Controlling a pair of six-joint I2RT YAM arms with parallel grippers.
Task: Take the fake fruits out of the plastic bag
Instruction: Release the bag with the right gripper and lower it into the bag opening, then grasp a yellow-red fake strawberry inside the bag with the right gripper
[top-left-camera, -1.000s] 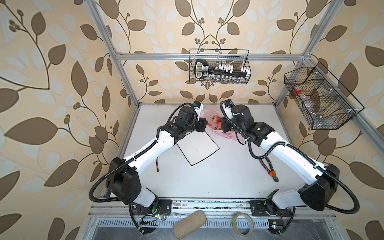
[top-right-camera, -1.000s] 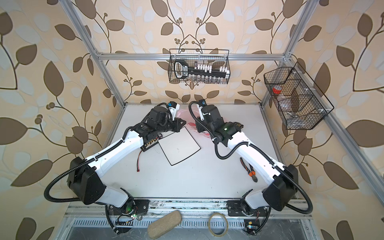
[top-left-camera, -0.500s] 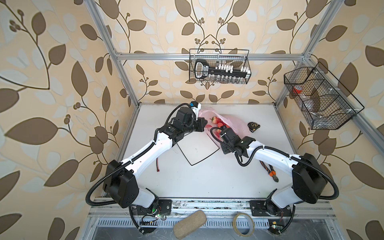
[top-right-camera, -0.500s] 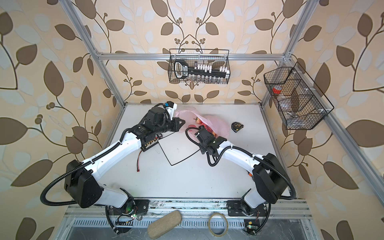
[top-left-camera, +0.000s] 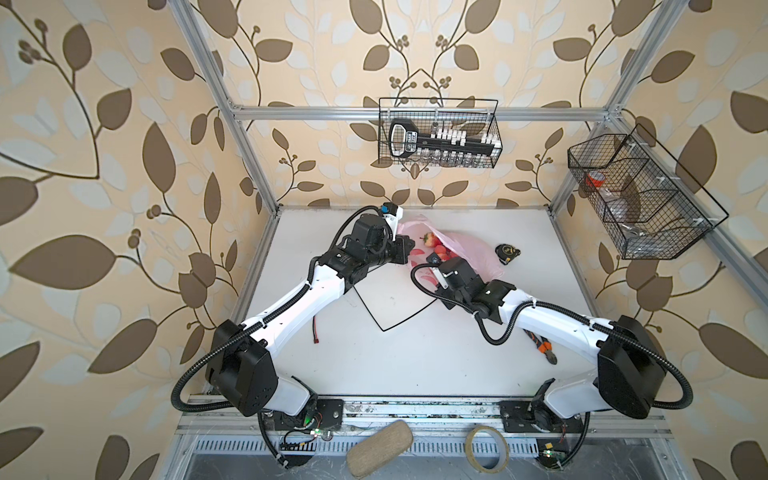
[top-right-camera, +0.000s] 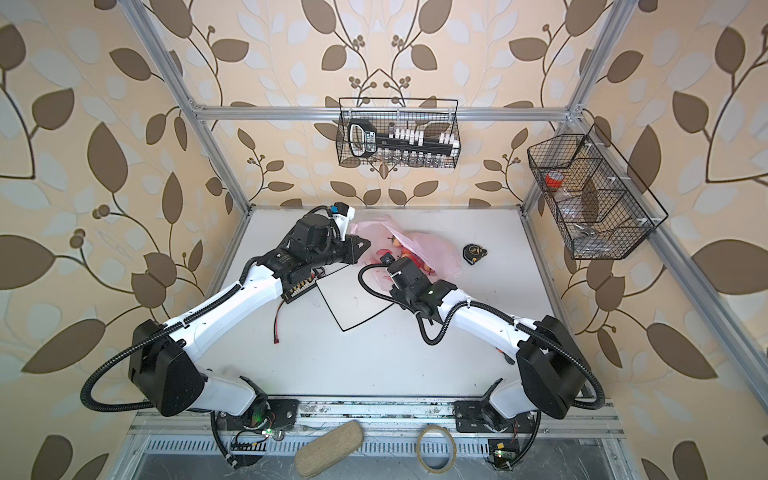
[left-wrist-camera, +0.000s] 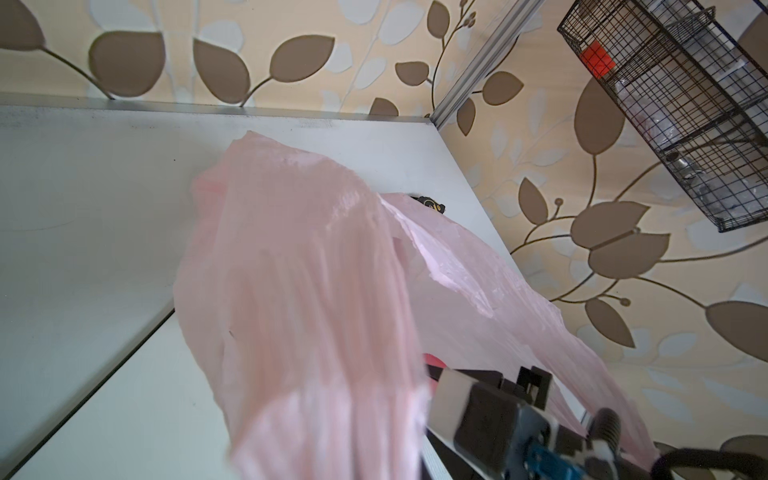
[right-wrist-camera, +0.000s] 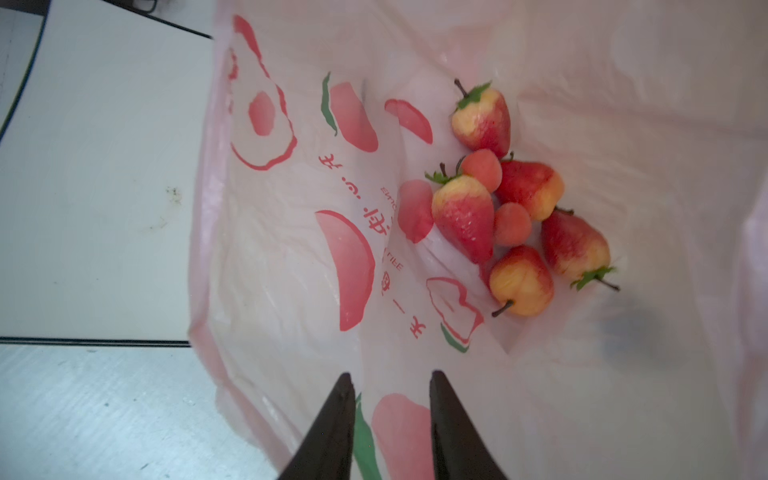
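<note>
left tool (top-right-camera: 362, 245) pinching plastic bag (left-wrist-camera: 291, 270), tips hidden | right tool (right-wrist-camera: 390, 384) spread, empty | fake fruits (right-wrist-camera: 498, 208) bunched inside

The pink plastic bag (left-wrist-camera: 299, 291) hangs raised over the white table (left-wrist-camera: 83, 187), its nearest part blurred. A small black object (left-wrist-camera: 430, 203) peeks out behind its fold. A black and white arm part (left-wrist-camera: 478, 411) is just beside the bag. A wire basket (left-wrist-camera: 685, 104) hangs on the wall.
</note>
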